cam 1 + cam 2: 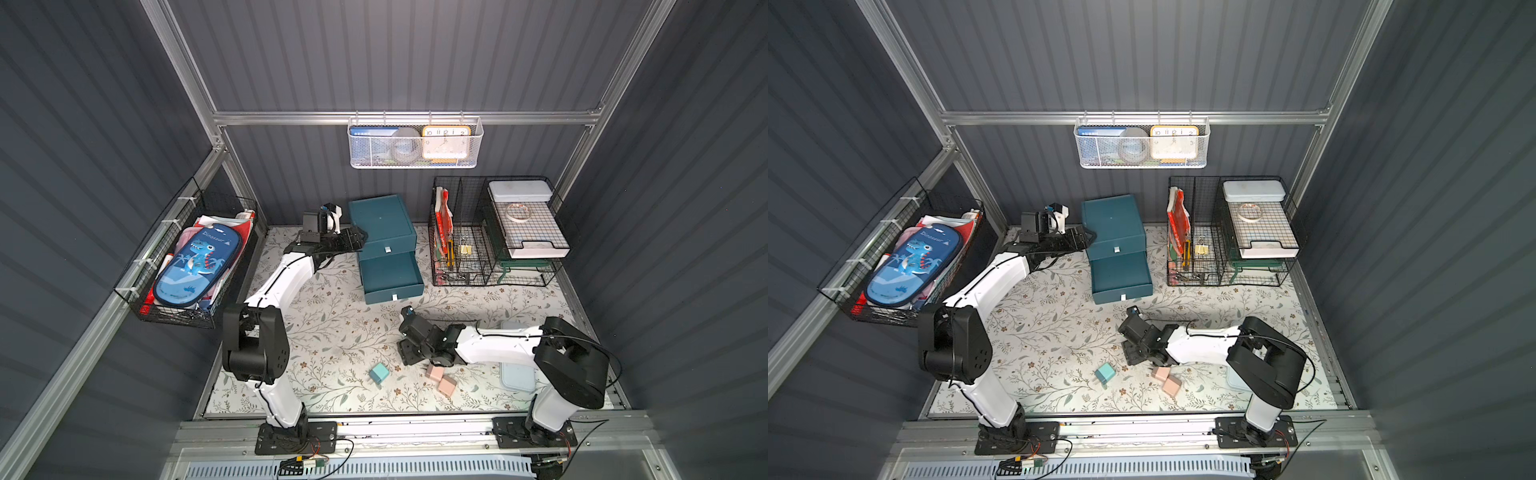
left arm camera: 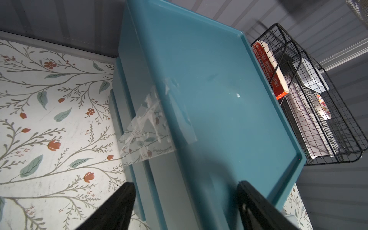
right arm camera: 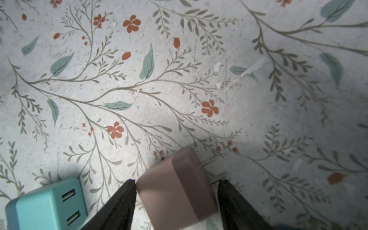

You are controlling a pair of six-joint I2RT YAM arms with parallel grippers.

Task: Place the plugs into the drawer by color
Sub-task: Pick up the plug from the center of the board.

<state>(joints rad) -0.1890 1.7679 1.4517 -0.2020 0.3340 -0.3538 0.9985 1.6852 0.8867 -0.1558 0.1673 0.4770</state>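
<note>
Booth walled in dark grey ribbed panels (image 1: 415, 62) and framed with aluminium rails (image 1: 399, 117). Work surface is a white floral mat (image 1: 332, 328) with grey-green sprigs and rust-red flowers; it looks scuffed and flecked in the right wrist view. On the back rail hangs a white mesh basket (image 1: 473, 162) holding a yellow clock (image 1: 446, 141). On the left wall is a black wire basket (image 1: 166, 316) with a blue dinosaur pencil case (image 1: 197, 264). Back right stands a black wire organizer (image 1: 457, 199). The teal drawer cabinet (image 1: 380, 218) sits at the back centre of the mat, top drawer shut, a lower drawer (image 1: 390, 274) pulled out with its teal inside showing. Clear tape (image 2: 147, 127) runs from the cabinet's side down to the mat. Left gripper (image 2: 185, 182) is at the cabinet's upper left edge, fingers spread, cabinet top showing between them; contact cannot be told. Three plugs are in sight in the top views, all on the mat near the front: a mint plug (image 1: 379, 372), then to its right a pink plug (image 3: 175, 189) touching a second pink plug (image 1: 446, 384). Right gripper (image 3: 177, 182) is low over a third, separate pink plug, fingers apart on either side of it, with a gap beside the finger near the prongs.
</note>
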